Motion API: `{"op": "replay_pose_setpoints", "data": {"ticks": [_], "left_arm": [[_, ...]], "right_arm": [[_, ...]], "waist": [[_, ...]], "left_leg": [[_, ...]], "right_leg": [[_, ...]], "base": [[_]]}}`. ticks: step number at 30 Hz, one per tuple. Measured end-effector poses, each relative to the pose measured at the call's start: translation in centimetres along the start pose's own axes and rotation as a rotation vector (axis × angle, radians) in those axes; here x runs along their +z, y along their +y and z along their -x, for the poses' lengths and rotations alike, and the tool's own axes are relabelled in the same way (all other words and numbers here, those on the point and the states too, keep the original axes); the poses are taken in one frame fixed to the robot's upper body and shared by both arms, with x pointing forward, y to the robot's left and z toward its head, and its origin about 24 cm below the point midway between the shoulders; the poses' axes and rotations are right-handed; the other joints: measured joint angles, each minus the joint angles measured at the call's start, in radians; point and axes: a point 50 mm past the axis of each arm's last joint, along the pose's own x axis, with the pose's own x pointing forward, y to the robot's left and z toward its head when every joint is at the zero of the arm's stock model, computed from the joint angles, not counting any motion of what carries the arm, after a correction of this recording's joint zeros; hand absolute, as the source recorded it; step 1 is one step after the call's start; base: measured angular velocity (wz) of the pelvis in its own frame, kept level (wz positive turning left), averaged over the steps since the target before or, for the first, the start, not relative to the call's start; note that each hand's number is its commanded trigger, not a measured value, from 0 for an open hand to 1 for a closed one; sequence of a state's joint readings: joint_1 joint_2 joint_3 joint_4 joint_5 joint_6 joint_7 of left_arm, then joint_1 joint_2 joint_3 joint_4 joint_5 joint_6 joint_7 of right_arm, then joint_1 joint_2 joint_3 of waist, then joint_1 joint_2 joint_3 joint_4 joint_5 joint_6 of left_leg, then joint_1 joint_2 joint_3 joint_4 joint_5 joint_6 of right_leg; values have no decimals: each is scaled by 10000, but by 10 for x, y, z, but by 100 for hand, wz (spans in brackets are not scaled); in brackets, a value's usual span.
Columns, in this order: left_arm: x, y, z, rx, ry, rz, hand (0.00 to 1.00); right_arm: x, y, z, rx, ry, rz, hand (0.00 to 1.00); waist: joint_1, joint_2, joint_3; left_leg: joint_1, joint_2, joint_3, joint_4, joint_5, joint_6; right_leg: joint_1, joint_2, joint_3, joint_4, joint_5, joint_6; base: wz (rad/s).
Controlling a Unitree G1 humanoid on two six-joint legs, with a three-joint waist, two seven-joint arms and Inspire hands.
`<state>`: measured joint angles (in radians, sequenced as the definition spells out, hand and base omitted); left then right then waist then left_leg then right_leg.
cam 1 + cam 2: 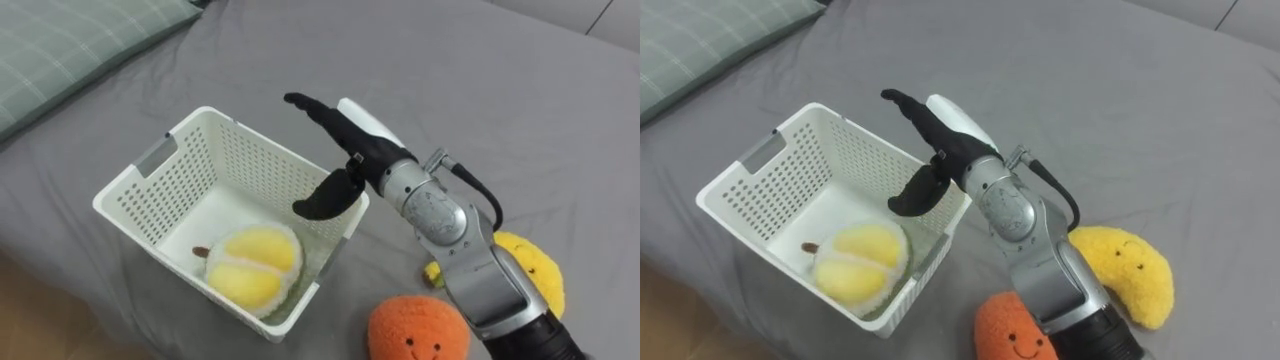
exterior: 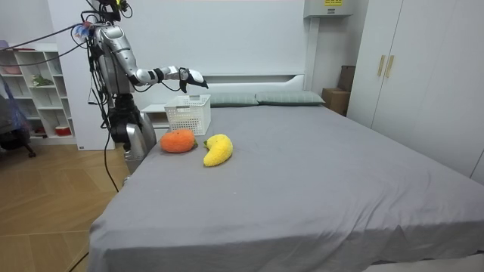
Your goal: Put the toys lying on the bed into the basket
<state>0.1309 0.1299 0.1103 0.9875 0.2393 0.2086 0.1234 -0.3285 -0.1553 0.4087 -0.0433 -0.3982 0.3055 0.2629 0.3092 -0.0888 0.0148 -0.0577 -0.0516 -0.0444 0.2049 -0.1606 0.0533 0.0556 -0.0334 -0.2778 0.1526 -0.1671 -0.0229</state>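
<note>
Room view: the robot is standing beside a wide grey bed (image 2: 318, 174), near its pillow end on the room view's left, and is holding its right arm out over the mattress.
Pillow (image 1: 70, 50): a pale green checked one is lying at the upper left of the left eye view, well apart from the work.
Basket (image 1: 135, 185): a white plastic one with perforated walls is sitting open side up on the bed in front of the robot.
Curved yellow toy (image 1: 535, 265): a banana-shaped plush is lying slantwise on the sheet to the right of the forearm.
Orange toy (image 1: 415, 330): a round plush is lying near the basket's near right corner, just beside the curved one.
Round yellow toy (image 1: 252, 268): this one is already sitting inside the basket, at its near corner.
Right hand (image 1: 350, 150): it is hovering over the basket's right rim with fingers stretched straight and thumb hanging down, carrying nothing.
Coming move: both loose toys are lying back toward the robot and to the hand's right, the orange one nearer. The right arm is probably the one to draw back and lower.
</note>
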Motion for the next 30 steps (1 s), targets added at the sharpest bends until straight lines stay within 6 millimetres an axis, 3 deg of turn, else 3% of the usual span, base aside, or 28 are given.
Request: {"op": "replay_pose_setpoints", "data": {"ticks": [12, 18, 22, 26, 30], "left_arm": [[1, 1, 0, 168, -69, 64, 0], [-2, 2, 0, 282, -105, 227, 0], [-3, 1, 1, 270, -64, 221, 0], [-4, 0, 1, 249, -38, 264, 0], [-5, 1, 1, 455, -109, 294, 0]], "right_arm": [[1, -1, 0, -177, -26, -80, 0], [-4, -14, 2, -1153, -23, -476, 0], [-9, -27, 6, -2092, -104, -1066, 0], [-23, -37, 18, -3203, 223, -1323, 0], [-39, -36, 28, -3664, 728, -1363, 0]], "waist": [[-46, -114, 2], [-108, -86, 25], [-374, -13, 64], [-631, 61, -51], [-930, 227, -101]], "left_leg": [[-2, 1, 1, -2, -1, 1], [65, 6, 44, -7, 0, 7], [88, 11, 73, 20, -10, 17], [196, 21, 174, -14, -10, 23], [385, 32, 281, -21, -3, 31]], "right_leg": [[1, -12, 1, -1, 2, 2], [64, -9, 50, -1, 10, 14], [87, -17, 65, 1, 17, 26], [122, -2, 263, 12, 24, 33], [236, -5, 297, 13, 25, 35]], "base": [[0], [0], [-1], [-8], [-8]]}}
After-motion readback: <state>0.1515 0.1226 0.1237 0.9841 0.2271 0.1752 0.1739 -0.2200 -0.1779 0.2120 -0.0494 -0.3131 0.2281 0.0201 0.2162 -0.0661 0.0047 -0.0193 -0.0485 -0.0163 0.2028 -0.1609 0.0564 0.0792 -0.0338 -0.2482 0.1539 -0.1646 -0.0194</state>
